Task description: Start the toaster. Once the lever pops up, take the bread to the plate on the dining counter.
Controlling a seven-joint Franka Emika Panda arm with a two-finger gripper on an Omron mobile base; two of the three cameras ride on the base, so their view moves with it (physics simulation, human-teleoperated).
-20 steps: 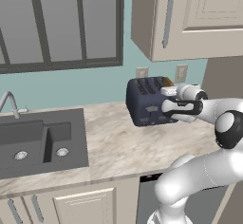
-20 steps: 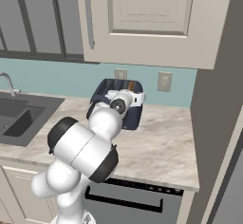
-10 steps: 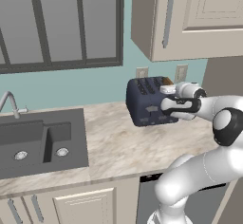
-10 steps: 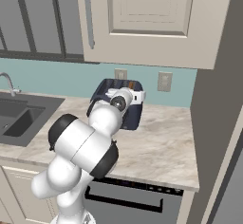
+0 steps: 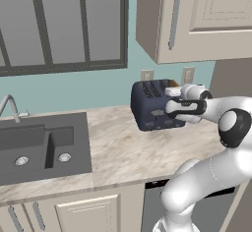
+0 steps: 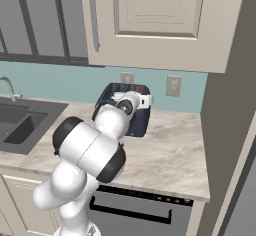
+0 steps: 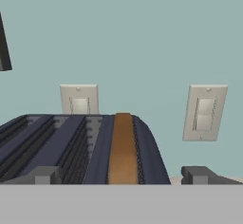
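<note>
Left base view: the arm reached to the toaster on the worktop.

The toaster stood far on the worktop, against the wall, right of the sink. The gripper hung at its right end, fingers spread wide and empty, probably to reach the lever. The bread sat in the rightmost slot.

One toaster, four slots; one slice of bread standing in the end slot; two wall plates on the backsplash, both switches; one sink with two basins and two drains; one faucet; one marble bench; one upper cabinet with one bar handle; one window; one claw with two fingertips
</note>
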